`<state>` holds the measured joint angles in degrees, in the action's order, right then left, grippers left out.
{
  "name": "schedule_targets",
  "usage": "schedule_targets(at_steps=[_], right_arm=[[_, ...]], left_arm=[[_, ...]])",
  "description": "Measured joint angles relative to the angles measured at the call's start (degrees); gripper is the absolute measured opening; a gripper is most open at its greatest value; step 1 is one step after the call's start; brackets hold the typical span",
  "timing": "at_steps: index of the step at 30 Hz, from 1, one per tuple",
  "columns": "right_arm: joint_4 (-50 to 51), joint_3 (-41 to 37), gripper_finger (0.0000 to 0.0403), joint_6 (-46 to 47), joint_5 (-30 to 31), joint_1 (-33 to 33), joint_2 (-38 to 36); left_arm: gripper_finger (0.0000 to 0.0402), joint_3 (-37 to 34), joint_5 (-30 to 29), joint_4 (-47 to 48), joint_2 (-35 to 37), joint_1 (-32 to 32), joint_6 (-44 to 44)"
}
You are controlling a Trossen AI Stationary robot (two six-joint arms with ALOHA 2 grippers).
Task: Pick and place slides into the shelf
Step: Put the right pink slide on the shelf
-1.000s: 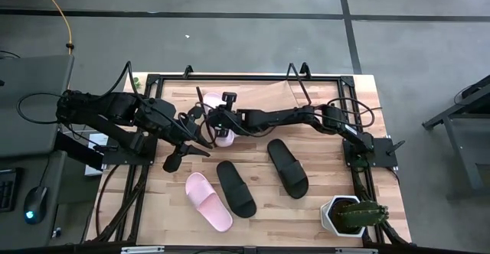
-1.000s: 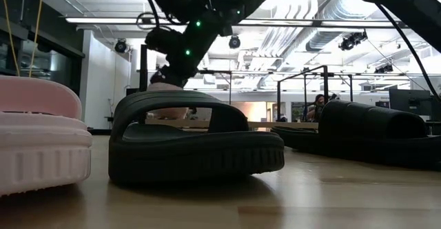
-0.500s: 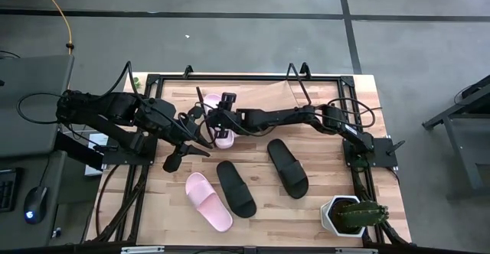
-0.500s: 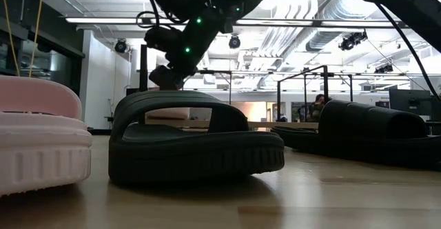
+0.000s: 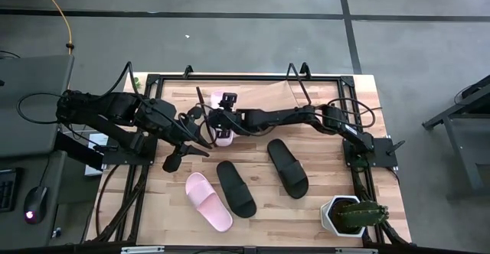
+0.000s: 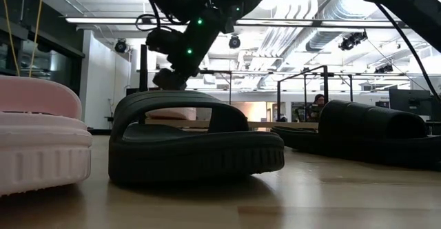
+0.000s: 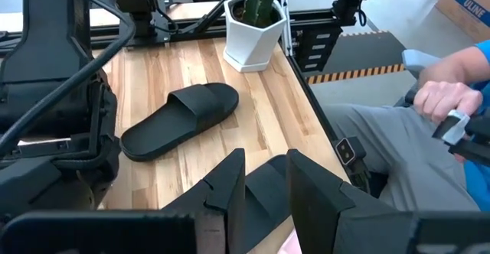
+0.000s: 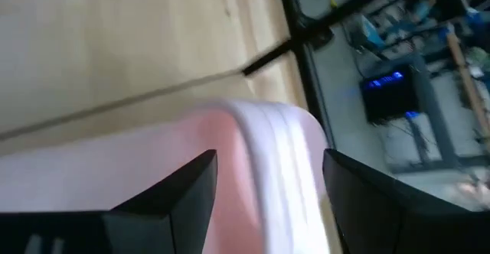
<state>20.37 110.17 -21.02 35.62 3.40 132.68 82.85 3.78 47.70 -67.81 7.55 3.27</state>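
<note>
CHANGE: right pincer (image 5: 227,110) has let go, jaws now wide over pink slide (image 5: 223,135) on shelf (image 5: 260,93) | LEFT: left pincer (image 5: 200,137) narrow, empty, beside | REMAINING: pink slide (image 5: 208,201), two black slides (image 5: 236,188) on surface (image 5: 321,170) | HANDLING: likely light, springy rubber; take strap or sole edge.

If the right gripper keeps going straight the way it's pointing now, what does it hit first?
Most likely the pink slide on the shelf: the right gripper is open with that slide directly between and ahead of its fingers. Depth is unclear, so contact may already be close.
</note>
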Motion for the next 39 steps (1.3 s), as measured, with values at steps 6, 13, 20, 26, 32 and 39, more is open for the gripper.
schedule_targets(at_steps=[6,13,20,26,32,39], right_arm=[[-2.6,0.0,0.0229,-1.7,-2.8,-0.1,0.0],[-3.1,0.0,0.0229,-1.7,-3.4,0.0,0.0],[-5.6,0.0,0.0229,-1.9,-9.2,0.0,0.0],[-4.5,0.0,0.0229,-2.1,-5.8,0.0,0.0],[-2.6,0.0,0.0229,-2.6,-4.1,0.8,0.0],[-2.6,0.0,0.0229,-2.4,-4.6,3.0,0.0]], left_arm=[[0.0083,0.0,0.0,-0.1,0.0,0.0,0.0],[0.0083,0.0,0.0,0.0,0.0,0.0,0.0],[0.0083,0.0,0.0,0.0,0.0,0.0,0.0],[0.0083,0.0,0.0,0.0,0.0,0.0,0.0],[0.0083,0.0,0.0,0.1,0.0,0.0,0.0],[0.0083,0.0,0.0,0.0,0.0,0.0,0.0]])
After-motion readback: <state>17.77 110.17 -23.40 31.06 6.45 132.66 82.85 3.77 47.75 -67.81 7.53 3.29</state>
